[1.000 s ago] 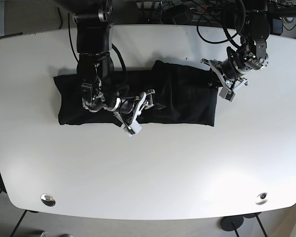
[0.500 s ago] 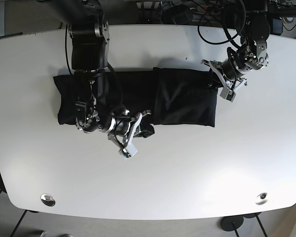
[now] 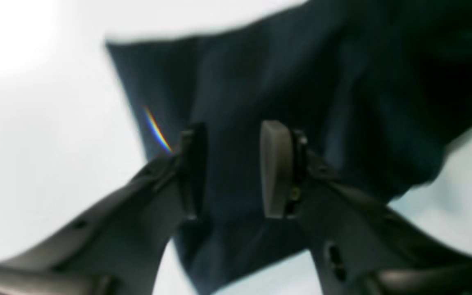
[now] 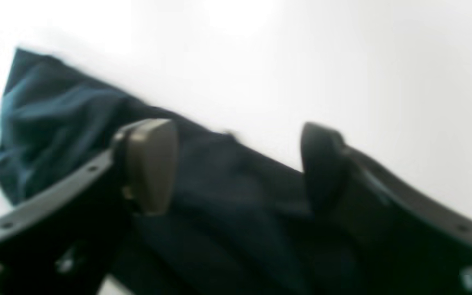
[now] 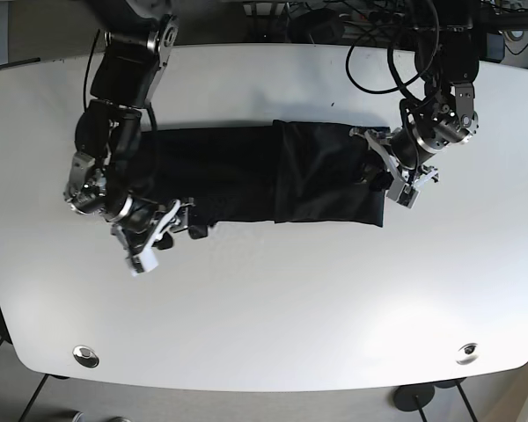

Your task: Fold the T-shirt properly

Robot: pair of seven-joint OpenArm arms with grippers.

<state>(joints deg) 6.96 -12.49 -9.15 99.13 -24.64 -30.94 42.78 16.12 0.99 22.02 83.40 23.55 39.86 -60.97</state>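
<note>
On the white desk (image 5: 273, 308) lies the dark T-shirt (image 5: 246, 185), stretched as a long flat band from the left part of the base view to the right part. A fold line runs across it near the middle, and the right portion looks a little thicker than the left one.

The left pincer (image 5: 389, 180) is at the right end of the T-shirt, just over its short edge. From its own wrist camera the left pincer (image 3: 230, 168) has its two fingers spread apart, and the dark cloth (image 3: 285, 82) fills the gap between them and continues behind them; one corner of the cloth points toward the bright desk (image 3: 35, 123). I cannot tell if the fingertips touch the cloth, because this picture is blurred.

The right pincer (image 5: 158, 237) is at the lower left edge of the T-shirt, near its front long border. In its wrist view the right pincer (image 4: 240, 164) is also spread wide. The cloth (image 4: 228, 196) passes under both fingers, and its edge runs slanted, with bare desk (image 4: 342, 61) beyond. Nothing is pinched between these fingers as far as I can see.
</note>
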